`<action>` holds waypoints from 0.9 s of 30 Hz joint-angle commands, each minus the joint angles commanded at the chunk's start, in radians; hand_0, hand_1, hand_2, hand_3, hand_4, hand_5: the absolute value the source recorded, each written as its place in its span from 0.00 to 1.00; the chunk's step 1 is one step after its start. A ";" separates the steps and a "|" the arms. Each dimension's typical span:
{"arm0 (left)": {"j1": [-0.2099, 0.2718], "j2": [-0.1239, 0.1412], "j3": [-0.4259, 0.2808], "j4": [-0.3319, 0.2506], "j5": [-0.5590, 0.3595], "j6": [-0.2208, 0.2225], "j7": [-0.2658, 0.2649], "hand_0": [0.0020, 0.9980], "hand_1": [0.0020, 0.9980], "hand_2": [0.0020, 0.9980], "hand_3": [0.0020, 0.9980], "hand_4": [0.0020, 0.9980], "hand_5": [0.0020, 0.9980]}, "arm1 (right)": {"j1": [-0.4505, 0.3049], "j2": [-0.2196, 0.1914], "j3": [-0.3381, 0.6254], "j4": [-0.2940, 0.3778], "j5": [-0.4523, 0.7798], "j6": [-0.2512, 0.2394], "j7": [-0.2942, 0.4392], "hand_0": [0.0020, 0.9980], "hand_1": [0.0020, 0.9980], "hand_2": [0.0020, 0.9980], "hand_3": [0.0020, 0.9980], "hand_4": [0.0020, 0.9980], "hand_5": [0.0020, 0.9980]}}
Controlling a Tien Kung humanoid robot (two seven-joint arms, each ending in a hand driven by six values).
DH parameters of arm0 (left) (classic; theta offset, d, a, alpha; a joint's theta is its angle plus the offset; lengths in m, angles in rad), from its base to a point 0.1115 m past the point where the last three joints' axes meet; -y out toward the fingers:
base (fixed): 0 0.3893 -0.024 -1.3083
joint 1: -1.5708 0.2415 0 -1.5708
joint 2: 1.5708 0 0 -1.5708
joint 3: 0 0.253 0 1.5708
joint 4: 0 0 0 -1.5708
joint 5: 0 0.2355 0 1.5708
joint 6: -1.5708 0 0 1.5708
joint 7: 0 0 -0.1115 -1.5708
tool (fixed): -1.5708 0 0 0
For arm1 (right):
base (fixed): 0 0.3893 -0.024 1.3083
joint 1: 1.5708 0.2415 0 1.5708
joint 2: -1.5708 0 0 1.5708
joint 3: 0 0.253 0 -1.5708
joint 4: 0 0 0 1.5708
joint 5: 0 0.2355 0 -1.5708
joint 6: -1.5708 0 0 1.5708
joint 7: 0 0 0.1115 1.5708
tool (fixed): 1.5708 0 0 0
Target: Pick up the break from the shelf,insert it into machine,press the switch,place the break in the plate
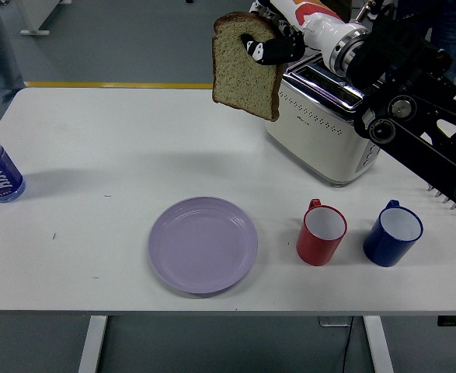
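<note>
Bare table (134, 148) left of toaster (325, 128); mugs (321, 233) crowd plate's (203, 244) right

White table (119, 148), grey floor (119, 47), yellow line (95, 84)
</note>
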 joint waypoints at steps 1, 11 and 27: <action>-0.001 0.000 0.000 0.000 0.000 0.000 0.000 0.64 0.48 0.45 0.55 0.35 0.83 | -0.002 -0.001 0.000 0.006 0.001 0.001 -0.001 0.00 0.00 0.30 0.39 0.42 0.07; -0.003 0.000 0.002 0.000 -0.003 0.000 0.000 0.64 0.48 0.45 0.55 0.35 0.83 | -0.019 -0.012 0.001 0.063 0.006 0.006 -0.007 0.00 0.00 0.30 0.39 0.42 0.08; -0.004 -0.001 0.002 0.000 -0.006 0.000 -0.002 0.64 0.48 0.45 0.55 0.35 0.83 | -0.052 -0.023 -0.004 0.145 0.026 0.015 -0.017 0.00 0.00 0.30 0.39 0.42 0.08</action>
